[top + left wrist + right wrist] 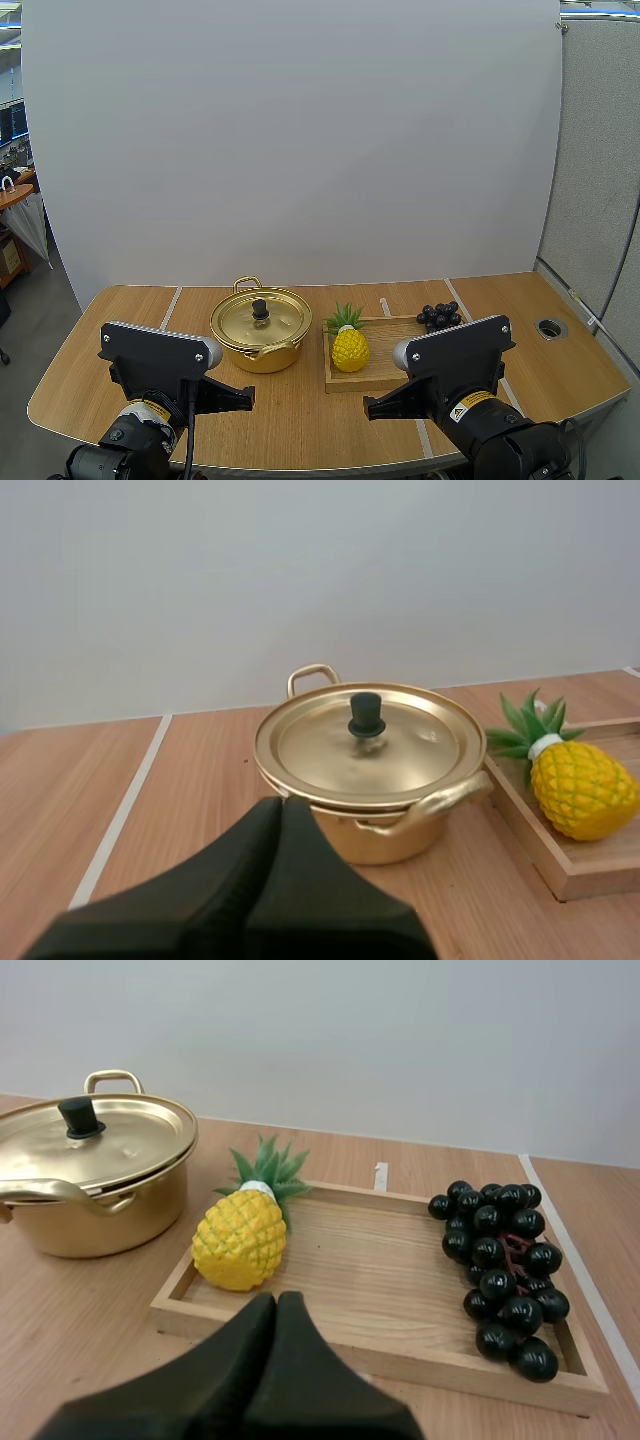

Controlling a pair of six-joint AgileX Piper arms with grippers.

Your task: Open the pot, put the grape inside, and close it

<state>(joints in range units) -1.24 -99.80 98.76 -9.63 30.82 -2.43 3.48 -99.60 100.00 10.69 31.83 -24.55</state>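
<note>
Pot (245, 352): one; grapes (440, 316): one bunch; pineapple (350, 349): one.

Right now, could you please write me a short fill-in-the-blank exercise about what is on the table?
1. The pot is closed: its lid sits ____ it.
2. In the wooden tray, the pineapple lies ____ the pot and the grapes.
3. The left gripper and the right gripper are both ____, holding nothing.

Missing words: on; between; shut.
</note>
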